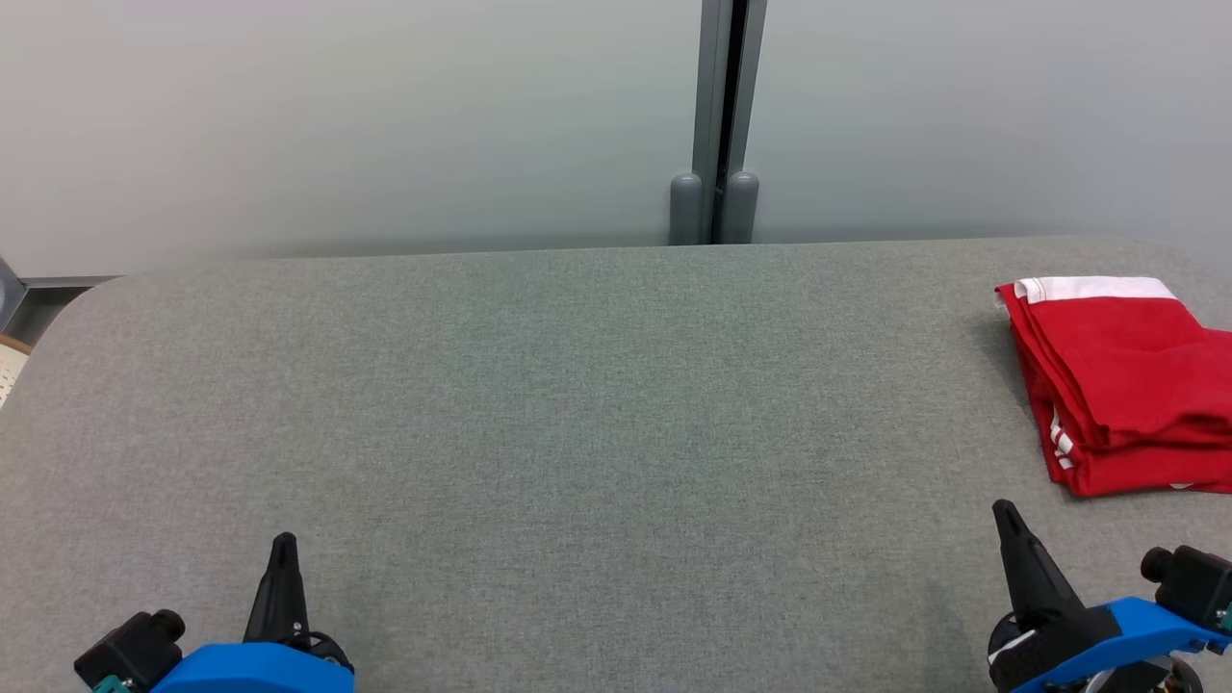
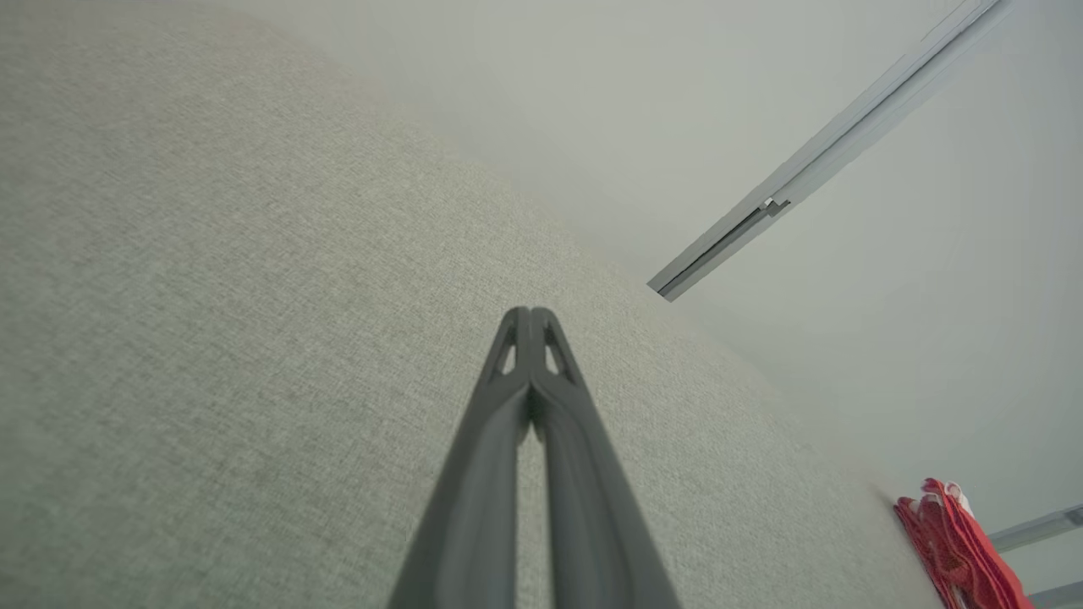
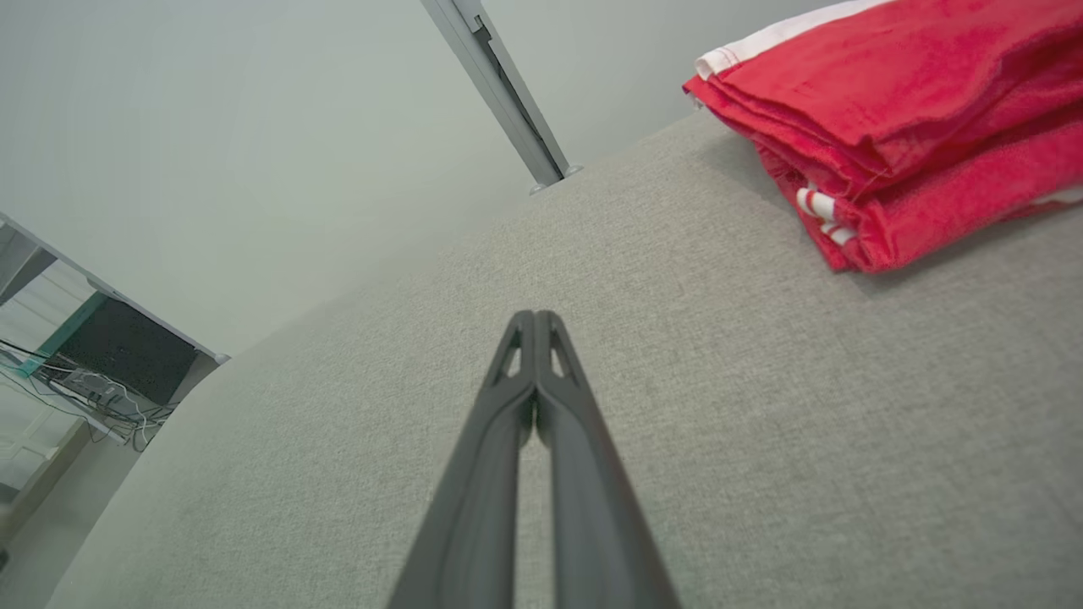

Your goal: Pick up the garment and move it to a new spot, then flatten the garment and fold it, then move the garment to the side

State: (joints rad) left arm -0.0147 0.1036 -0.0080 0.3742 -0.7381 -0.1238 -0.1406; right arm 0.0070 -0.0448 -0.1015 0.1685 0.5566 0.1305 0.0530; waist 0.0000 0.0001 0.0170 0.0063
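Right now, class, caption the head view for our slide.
Folded red garment lies on grey table, beyond shut right end effector.

Red garment (image 1: 1121,385) w/ white trim, folded, flat, table's right edge

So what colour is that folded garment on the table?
Red, with a white band and small white stripes; the garment shows best in the right wrist view.

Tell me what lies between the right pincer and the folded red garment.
Only bare grey table cover; the right wrist view shows it between the shut right pincer and the garment.
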